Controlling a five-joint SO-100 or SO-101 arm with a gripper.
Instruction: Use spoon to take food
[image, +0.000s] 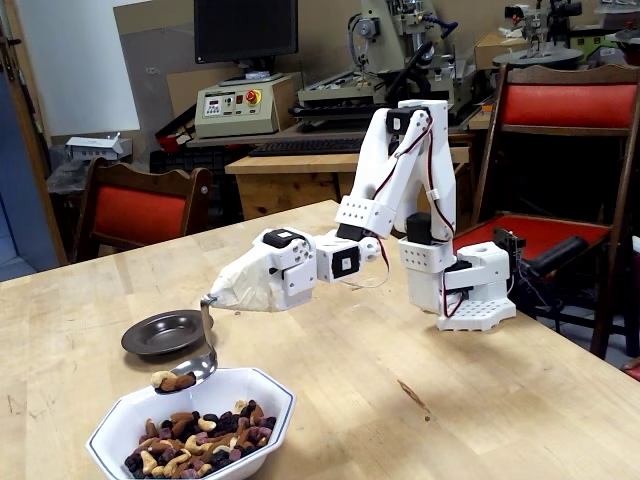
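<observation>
The white arm reaches left over the wooden table. Its gripper (240, 288) is wrapped in beige tape and holds the top end of the silver spoon (206, 345), so its fingers are hidden. The spoon hangs down, and its bowl (187, 375) carries a few tan and dark bits of food just above the far rim of the white octagonal bowl (262, 432). The white bowl holds the food (196, 446), a mix of tan nuts and dark purple and brown bits.
A small dark metal dish (160, 334) sits on the table (420, 400) just behind the white bowl, left of the spoon. The arm's base (470, 295) stands at the table's right edge. Red chairs stand behind the table.
</observation>
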